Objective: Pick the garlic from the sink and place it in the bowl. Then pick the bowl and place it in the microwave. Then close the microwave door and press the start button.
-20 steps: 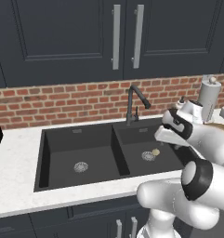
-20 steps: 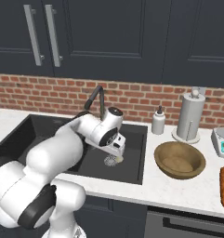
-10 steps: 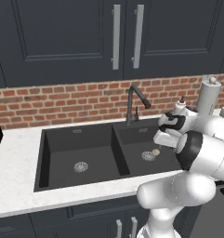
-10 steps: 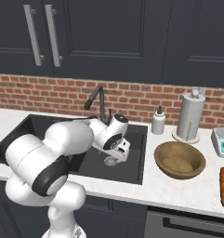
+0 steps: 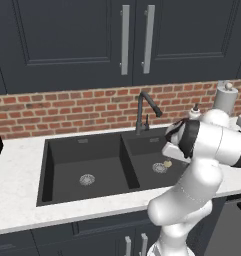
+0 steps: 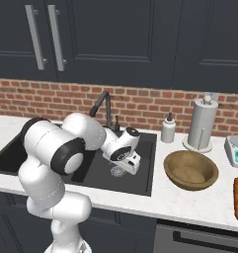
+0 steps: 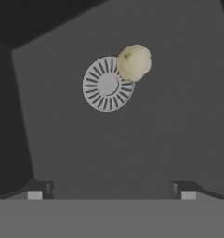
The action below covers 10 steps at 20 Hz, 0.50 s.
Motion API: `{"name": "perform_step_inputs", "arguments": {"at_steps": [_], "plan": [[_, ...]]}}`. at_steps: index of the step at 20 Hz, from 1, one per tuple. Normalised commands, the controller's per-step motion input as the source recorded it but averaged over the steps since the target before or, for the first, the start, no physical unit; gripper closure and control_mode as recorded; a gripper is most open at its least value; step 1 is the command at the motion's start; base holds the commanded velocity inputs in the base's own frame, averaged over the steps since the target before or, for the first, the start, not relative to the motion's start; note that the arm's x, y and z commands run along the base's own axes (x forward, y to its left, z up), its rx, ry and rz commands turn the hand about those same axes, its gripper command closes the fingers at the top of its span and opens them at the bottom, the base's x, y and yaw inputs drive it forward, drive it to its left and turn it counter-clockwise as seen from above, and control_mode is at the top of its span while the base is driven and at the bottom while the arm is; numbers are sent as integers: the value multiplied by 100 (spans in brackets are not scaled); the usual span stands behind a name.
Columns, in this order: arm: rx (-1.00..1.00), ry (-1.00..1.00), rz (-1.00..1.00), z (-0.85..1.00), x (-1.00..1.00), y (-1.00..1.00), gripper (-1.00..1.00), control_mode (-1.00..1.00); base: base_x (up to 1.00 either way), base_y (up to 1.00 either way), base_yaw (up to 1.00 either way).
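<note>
Hand (image 7: 111, 193) is spread wide and empty, hanging over the right basin of the matte black double-basin sink (image 5: 62, 150). Nothing between the fingertips (image 7: 35, 195).

Small roundish pale cream garlic bulb (image 7: 134, 62) sits on the basin floor, overlapping the far-right edge of the round silver drain (image 7: 107, 84). In the left base view the garlic (image 5: 167, 163) is just right of that drain, clear of the white arm. In the hand view it's off-centre, up and to the right of the gap between the fingers.

Risks from here:
- Straight descent would miss: the bulb isn't lined up between the fingers, so one finger could land on it and roll it away.
- Bulb is round and lies on the slotted drain, so it will probably skid or squirt out if pinched off-centre.
- Basin walls and the black curved faucet (image 5: 144, 108) are near the wrist; a sideways correction low down could clip them.
- Can't tell how high the fingertips are above the basin floor, the hand view gives poor depth.

Containers:
- Right basin: garlic only, plus the drain.
- Left basin: just its own drain (image 5: 87, 179).
- Round tan-brown wooden bowl (image 6: 190, 170) on the pale tabletop (image 6: 179, 200) right of the sink, upright, nothing in it.

Step in hand looks like the approach to the first pick; everything else still pending.
</note>
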Motion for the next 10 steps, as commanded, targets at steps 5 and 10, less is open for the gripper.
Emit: {"name": "perform_step_inputs", "arguments": {"at_steps": [5, 10], "plan": [[0, 0, -8, -28, 34, 0, -100, -100, 0, 0, 0], [0, 0, -3, -18, 27, -9, -100, -100, 0, 0, 0]]}}
